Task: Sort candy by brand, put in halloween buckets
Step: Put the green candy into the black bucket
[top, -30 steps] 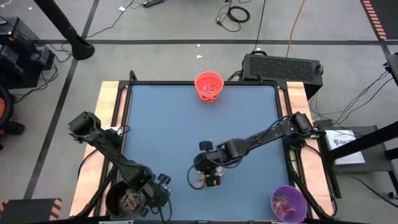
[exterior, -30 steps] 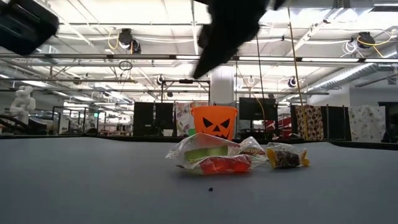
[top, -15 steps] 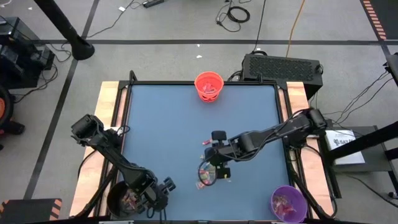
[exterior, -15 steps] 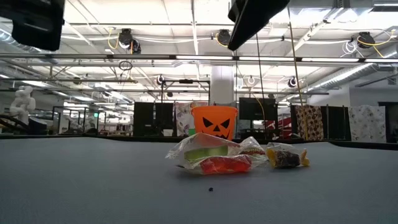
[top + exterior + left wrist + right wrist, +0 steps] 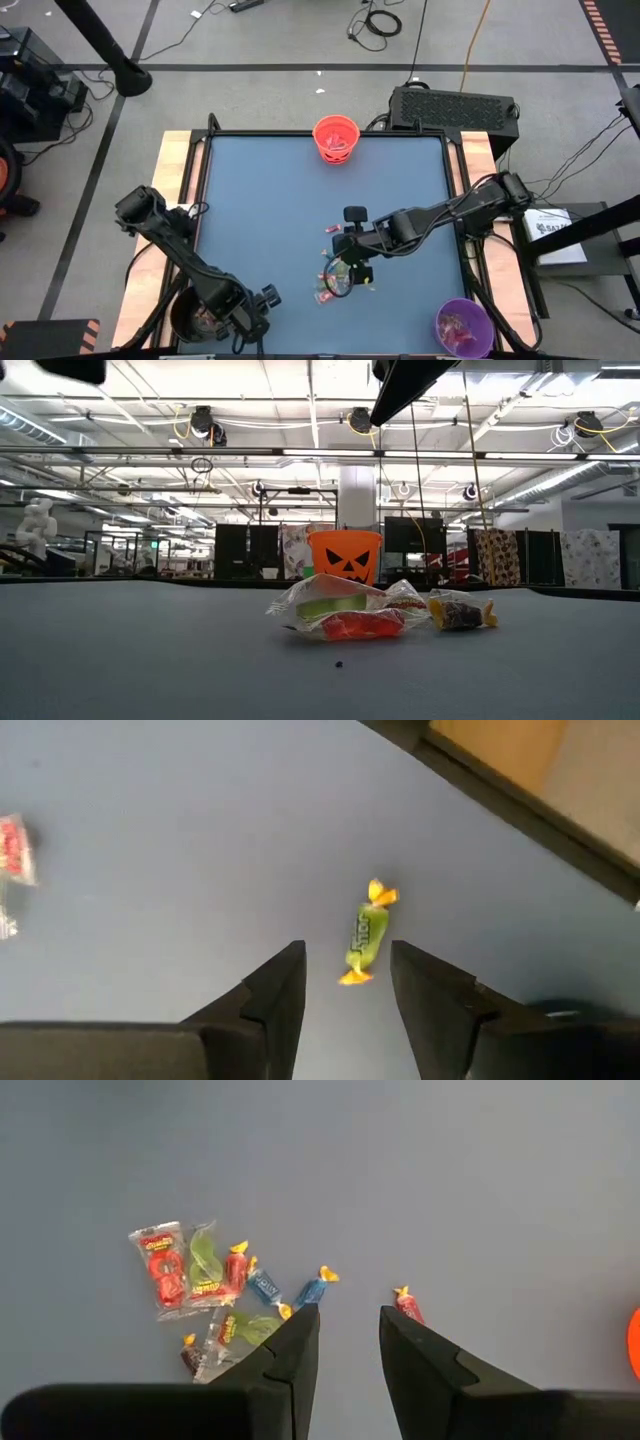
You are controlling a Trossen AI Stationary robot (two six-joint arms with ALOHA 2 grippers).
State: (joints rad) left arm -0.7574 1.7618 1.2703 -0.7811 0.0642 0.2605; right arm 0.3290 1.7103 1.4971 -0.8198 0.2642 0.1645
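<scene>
**Candy sorting, partly done.**
The orange bucket (image 5: 336, 138) at top centre, purple bucket (image 5: 463, 326) at lower right and black bucket (image 5: 193, 318) at lower left each hold sweets. A small heap of candy (image 5: 338, 282), crinkly shiny red, green and blue wrappers with twisted ends, remains on the matte blue worktop (image 5: 270, 210) at lower centre. The right tool (image 5: 347, 262) hovers over it, fingers spread, empty. The left tool (image 5: 347, 992), also spread, frames one green sweet (image 5: 366, 934) beside the black bucket.

A small candy cluster (image 5: 338, 282) is seen mid-surface; the orange bucket (image 5: 336, 139) stands upright at the far edge, the purple bucket (image 5: 463, 326) and black bucket (image 5: 192, 320) at near corners.
</scene>
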